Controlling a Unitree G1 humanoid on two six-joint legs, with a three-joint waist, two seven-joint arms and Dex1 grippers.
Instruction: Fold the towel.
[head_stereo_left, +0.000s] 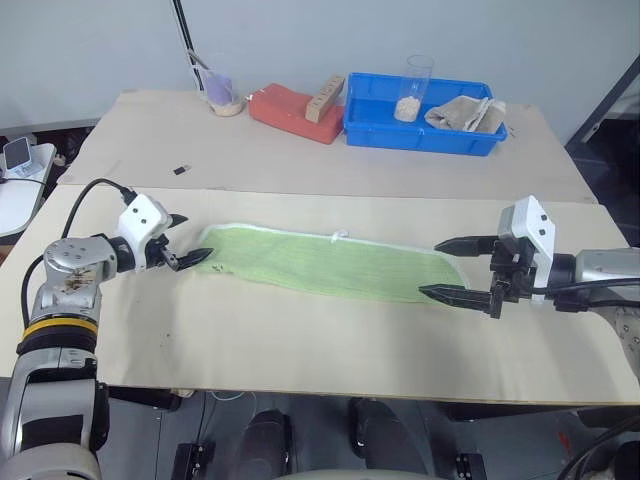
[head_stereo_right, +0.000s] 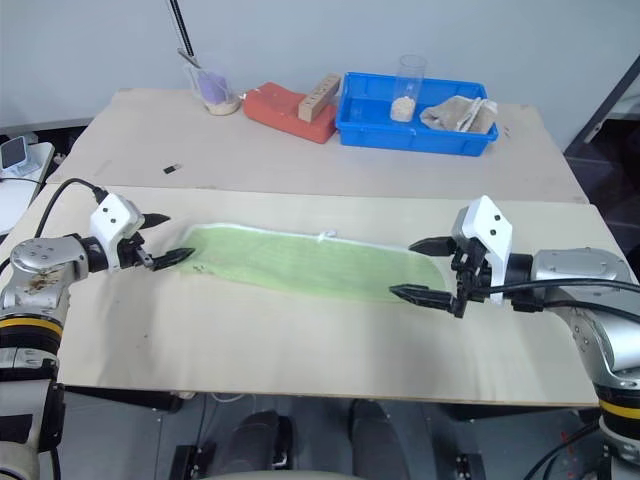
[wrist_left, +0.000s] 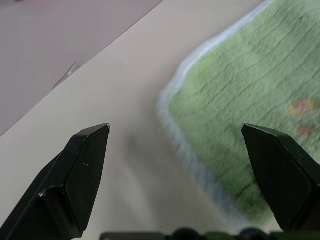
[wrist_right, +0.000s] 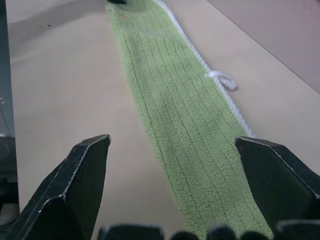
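Lying flat across centre of frame: green towel (head_stereo_left: 325, 264), folded into long narrow strip on near table (head_stereo_left: 300, 340), white edging along far side, small white loop tag (head_stereo_left: 340, 236) at far edge. Left gripper (head_stereo_left: 186, 240) at towel's left end, fingers spread wide, holding nothing. Right gripper (head_stereo_left: 450, 268) at towel's right end, fingers wide apart, empty. Blue bin (head_stereo_left: 420, 130) upper right on far table, beige cloth (head_stereo_left: 462, 112) and clear cup (head_stereo_left: 414, 88) inside; red block (head_stereo_left: 290, 110) beside it.
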